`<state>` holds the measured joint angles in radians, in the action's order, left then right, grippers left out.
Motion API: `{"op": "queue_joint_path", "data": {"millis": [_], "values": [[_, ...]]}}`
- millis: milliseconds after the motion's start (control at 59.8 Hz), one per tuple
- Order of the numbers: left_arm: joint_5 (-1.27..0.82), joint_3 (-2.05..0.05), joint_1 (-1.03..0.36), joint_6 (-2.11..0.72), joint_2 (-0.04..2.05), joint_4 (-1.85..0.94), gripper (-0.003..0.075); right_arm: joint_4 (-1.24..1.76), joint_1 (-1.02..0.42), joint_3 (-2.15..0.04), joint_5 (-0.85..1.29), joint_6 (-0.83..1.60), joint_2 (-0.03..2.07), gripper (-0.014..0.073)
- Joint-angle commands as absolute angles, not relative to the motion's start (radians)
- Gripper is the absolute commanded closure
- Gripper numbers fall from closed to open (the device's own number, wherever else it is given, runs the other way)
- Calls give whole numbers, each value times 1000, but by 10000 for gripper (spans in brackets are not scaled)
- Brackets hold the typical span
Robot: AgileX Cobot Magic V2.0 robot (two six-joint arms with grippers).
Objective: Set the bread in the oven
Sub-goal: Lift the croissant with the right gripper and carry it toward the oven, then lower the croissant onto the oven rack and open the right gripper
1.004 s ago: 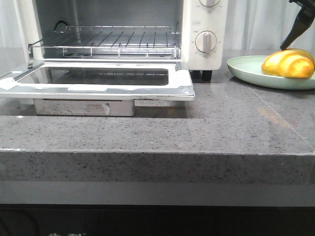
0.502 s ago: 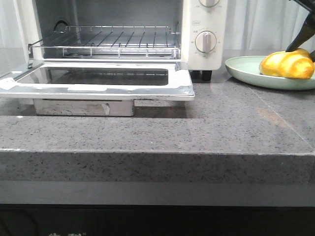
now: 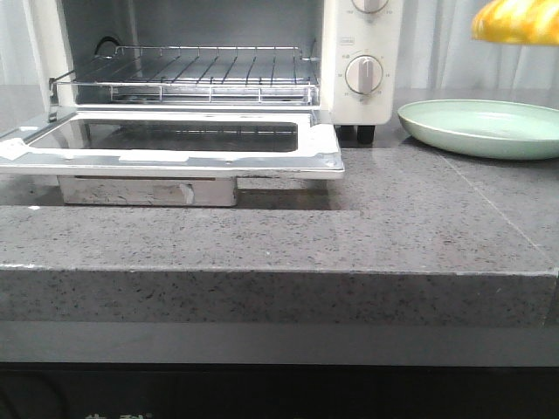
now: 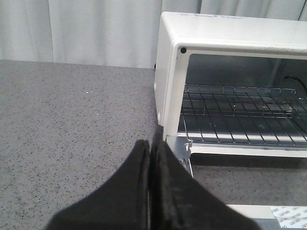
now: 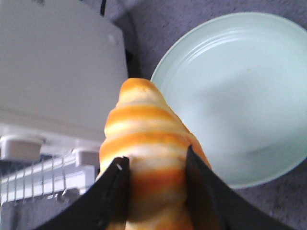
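**Bread lifted clear of the plate**

Nearest in the front view, the grey stone counter [image 3: 349,236] carries the oven [image 3: 362,52], its glass door [image 3: 175,144] dropped flat and the wire rack [image 3: 201,74] bare inside. Beside it to the right sits the pale green plate [image 3: 480,129], which half a second ago bore the bread and is now bare. The bread [image 3: 517,22] has risen well above the plate, at the top right edge. In the right wrist view the right gripper [image 5: 153,177] pinches the bread [image 5: 144,143] between both fingers. The left gripper [image 4: 149,158] hangs near the oven's left side, fingers pressed together on nothing.
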<state>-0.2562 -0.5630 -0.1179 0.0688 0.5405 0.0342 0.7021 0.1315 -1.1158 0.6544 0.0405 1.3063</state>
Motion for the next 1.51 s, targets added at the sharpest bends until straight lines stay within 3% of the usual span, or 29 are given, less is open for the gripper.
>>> {"op": "queue_joint_path", "data": {"millis": [0, 301, 603, 1004, 1490], "values": [[-180, -590, -114, 77, 540, 33, 741, 728, 100, -1085, 666, 60, 1200, 557], [-180, -590, -114, 77, 540, 33, 741, 838, -191, -875, 545, 60, 1010, 555], [-180, -590, -114, 77, 540, 33, 741, 900, -601, -964, 127, 60, 1264, 498], [-180, -590, -114, 77, 540, 33, 741, 920, -627, -1291, -45, 59, 1596, 494], [-180, -590, -114, 77, 540, 33, 741, 1075, -627, -1346, -219, 59, 1690, 465]]}}
